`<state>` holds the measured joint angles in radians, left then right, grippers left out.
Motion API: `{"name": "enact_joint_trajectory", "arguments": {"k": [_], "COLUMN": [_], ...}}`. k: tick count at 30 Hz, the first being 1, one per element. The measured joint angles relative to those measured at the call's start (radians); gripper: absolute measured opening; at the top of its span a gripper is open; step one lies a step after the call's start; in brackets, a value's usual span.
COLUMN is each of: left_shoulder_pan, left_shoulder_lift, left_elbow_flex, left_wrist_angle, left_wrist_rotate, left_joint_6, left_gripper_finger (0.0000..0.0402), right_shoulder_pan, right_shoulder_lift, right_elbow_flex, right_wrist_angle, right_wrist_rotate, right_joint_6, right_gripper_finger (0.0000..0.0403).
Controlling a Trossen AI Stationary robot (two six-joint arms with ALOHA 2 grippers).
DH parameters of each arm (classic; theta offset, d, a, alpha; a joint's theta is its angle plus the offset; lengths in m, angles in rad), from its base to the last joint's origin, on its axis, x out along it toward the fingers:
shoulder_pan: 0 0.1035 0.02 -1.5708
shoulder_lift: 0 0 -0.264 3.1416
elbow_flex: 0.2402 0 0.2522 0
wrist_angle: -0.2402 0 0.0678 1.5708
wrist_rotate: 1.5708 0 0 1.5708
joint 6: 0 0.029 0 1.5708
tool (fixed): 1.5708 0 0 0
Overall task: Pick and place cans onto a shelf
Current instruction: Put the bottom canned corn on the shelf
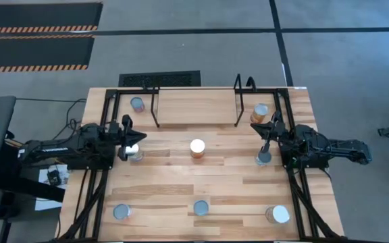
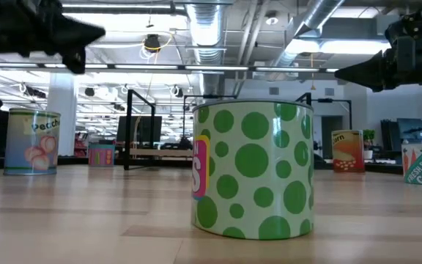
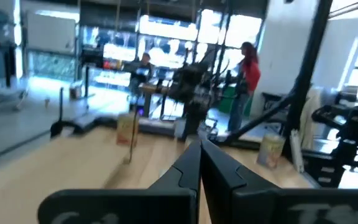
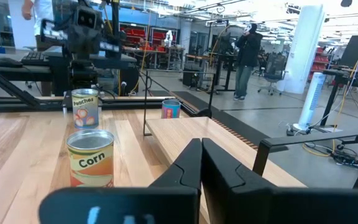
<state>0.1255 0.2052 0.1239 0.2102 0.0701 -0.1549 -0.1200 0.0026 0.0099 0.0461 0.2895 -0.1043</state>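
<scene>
Several small cans stand upright on the wooden table (image 1: 181, 179). One with a bright top (image 1: 135, 152) is just below my left gripper (image 1: 131, 138). One with a grey top (image 1: 264, 158) is just below my right gripper (image 1: 269, 132). An orange can (image 1: 198, 148) stands at the centre. The shelf (image 1: 198, 106), a light board between two black loops, stands at the far edge. Both grippers are shut and empty, and they are held above the table in the low view (image 2: 86, 33) (image 2: 346, 71). The right wrist view shows the Corn can (image 4: 91, 159), the Peaches can (image 4: 84, 109) and the shelf board (image 4: 197, 134).
A can stands at either end of the shelf (image 1: 137, 103) (image 1: 260, 111). Three cans stand along the near edge (image 1: 121, 212) (image 1: 201, 207) (image 1: 277, 214). The middle one, with green dots, fills the low view (image 2: 253, 170). Black frame tubes run down both table sides. People stand in the room beyond.
</scene>
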Motion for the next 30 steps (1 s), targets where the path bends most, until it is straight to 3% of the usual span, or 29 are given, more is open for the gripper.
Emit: {"name": "enact_joint_trajectory", "arguments": {"k": [15,30], "left_shoulder_pan": [-0.035,-0.035], "left_shoulder_lift": [0.599,0.891], "left_elbow_flex": [0.314,0.562], "left_wrist_angle": [-0.02,-0.151], "left_wrist_rotate": [-0.028,0.02], "left_joint_6": [0.101,0.179], "left_gripper_finger": [0.0,0.0], "right_shoulder_pan": [0.0,0.0], "right_shoulder_lift": [0.0,0.0], "right_elbow_flex": [0.0,0.0], "right_wrist_angle": [0.0,0.0], "right_wrist_rotate": [0.0,0.0], "right_joint_6": [0.0,0.0], "right_gripper_finger": [0.0028,0.0029]}}
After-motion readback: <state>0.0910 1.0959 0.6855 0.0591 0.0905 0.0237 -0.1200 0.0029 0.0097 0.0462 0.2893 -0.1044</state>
